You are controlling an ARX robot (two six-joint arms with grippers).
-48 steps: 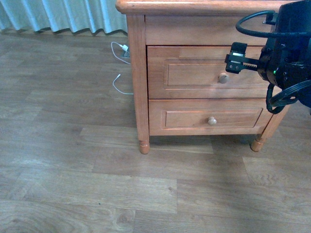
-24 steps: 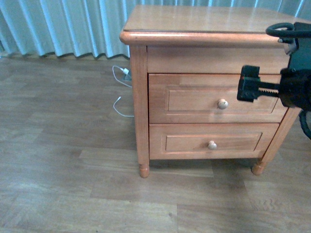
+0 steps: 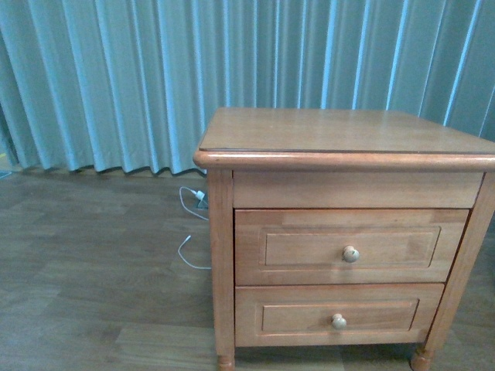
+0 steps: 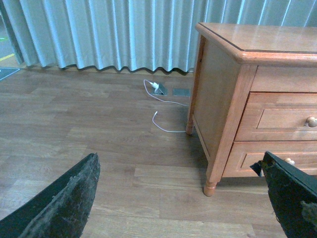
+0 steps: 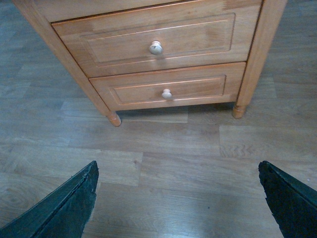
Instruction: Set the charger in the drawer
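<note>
The charger shows in the front view and in the left wrist view. The drawer (image 3: pixel 352 247) is the upper one of a honey-brown nightstand (image 3: pixel 340 135); it is closed, with one round pale knob (image 3: pixel 350 253). The drawer also shows in the left wrist view (image 4: pixel 285 119) and in the right wrist view (image 5: pixel 153 42). My left gripper (image 4: pixel 179 163) hangs open over bare floor, left of the nightstand's front leg. My right gripper (image 5: pixel 178 166) is open above the floor in front of the nightstand, holding nothing. Neither arm shows in the front view.
A shorter lower drawer (image 3: pixel 339 318) sits closed beneath. The charger, a thin white cable with a white plug (image 4: pixel 157 89), lies on the wood floor beside the nightstand, near the pale blue curtain (image 3: pixel 155 85). Floor stretches open to the left.
The front view has swung upward: the nightstand's top and the curtain now show. The right arm, seen before in front of the upper drawer, has left that view.
</note>
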